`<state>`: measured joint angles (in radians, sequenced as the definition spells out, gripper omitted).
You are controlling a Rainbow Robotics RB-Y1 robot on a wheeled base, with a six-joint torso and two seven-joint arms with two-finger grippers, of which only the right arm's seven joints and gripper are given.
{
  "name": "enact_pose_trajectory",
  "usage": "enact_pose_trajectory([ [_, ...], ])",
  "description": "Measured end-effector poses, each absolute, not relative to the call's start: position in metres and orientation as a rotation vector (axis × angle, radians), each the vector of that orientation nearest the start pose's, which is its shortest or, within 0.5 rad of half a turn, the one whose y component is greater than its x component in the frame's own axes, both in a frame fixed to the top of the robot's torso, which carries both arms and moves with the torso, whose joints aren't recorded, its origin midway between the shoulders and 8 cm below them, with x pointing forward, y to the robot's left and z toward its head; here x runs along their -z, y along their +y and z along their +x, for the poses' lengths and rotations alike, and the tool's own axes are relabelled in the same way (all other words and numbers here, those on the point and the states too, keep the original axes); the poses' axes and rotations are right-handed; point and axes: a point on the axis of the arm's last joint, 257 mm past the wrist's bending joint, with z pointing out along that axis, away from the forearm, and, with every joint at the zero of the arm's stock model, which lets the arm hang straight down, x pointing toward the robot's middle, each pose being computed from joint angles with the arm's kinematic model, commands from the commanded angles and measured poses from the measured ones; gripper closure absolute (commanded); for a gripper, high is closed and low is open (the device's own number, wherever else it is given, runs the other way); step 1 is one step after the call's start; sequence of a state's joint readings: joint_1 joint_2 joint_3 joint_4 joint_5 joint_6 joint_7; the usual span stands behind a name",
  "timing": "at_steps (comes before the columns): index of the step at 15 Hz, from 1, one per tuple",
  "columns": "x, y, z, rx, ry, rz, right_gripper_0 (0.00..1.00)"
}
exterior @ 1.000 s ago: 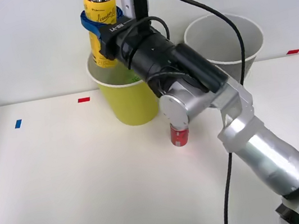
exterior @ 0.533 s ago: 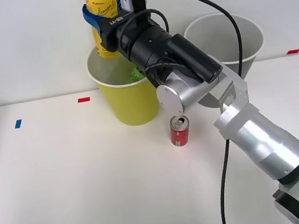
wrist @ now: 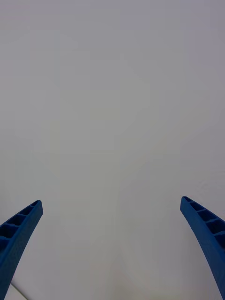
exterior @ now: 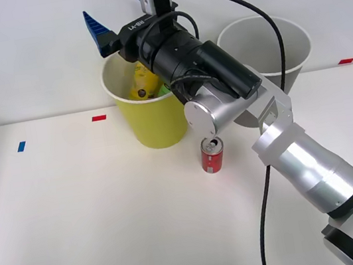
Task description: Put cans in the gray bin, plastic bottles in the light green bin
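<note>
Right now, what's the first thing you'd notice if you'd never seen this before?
The big silver and black robot arm reaches over the table, its right gripper open above the light green bin. A yellow bottle lies inside that bin. A small red can stands on the white table in front of the bins, beside the gray bin.

front view high, angled down over table (exterior: 76,222), wrist view facing blank wall (wrist: 112,93)
</note>
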<state>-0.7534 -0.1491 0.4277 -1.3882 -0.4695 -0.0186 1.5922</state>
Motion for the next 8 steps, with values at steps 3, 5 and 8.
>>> enact_pose_trajectory([
  [3, -0.056, 0.082, 0.587, -0.550, 1.110, -0.443, 0.00],
  [5, -0.061, 0.081, 0.585, -0.550, 1.093, -0.442, 0.00],
  [8, -0.077, 0.070, 0.570, -0.560, 1.048, -0.434, 0.00],
])
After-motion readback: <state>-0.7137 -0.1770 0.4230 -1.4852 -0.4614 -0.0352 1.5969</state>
